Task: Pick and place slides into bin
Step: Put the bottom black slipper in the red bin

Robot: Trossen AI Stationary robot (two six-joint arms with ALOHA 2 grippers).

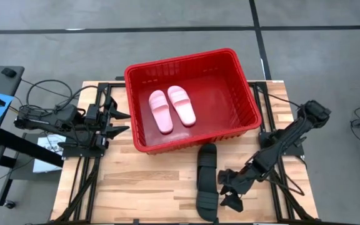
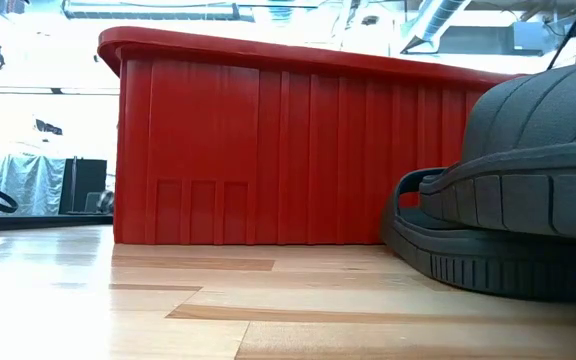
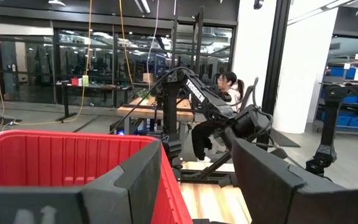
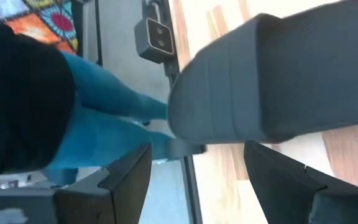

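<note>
The right gripper [image 1: 228,189] sits low over the near right part of the wooden table [image 1: 142,181], just beside the two black slides [image 1: 207,181], which lie end to end in front of the red bin [image 1: 192,100]. Its fingers stand apart, and in the right wrist view a black slide [image 4: 272,81] fills the space just ahead of them, though no contact or grip can be made out. The left gripper [image 1: 119,122] waits at the bin's left side, fingers spread wide and holding nothing. Only the high view shows the two pale pink slides [image 1: 172,108] lying side by side on the bin's floor. The low view gives the bin's slotted wall [image 2: 268,150] and one black slide [image 2: 513,190] resting on another close to the camera. The left wrist view adds a seated person [image 3: 219,115] in the room beyond, and the right wrist view shows a person's teal trouser legs [image 4: 104,118] beside the table.
</note>
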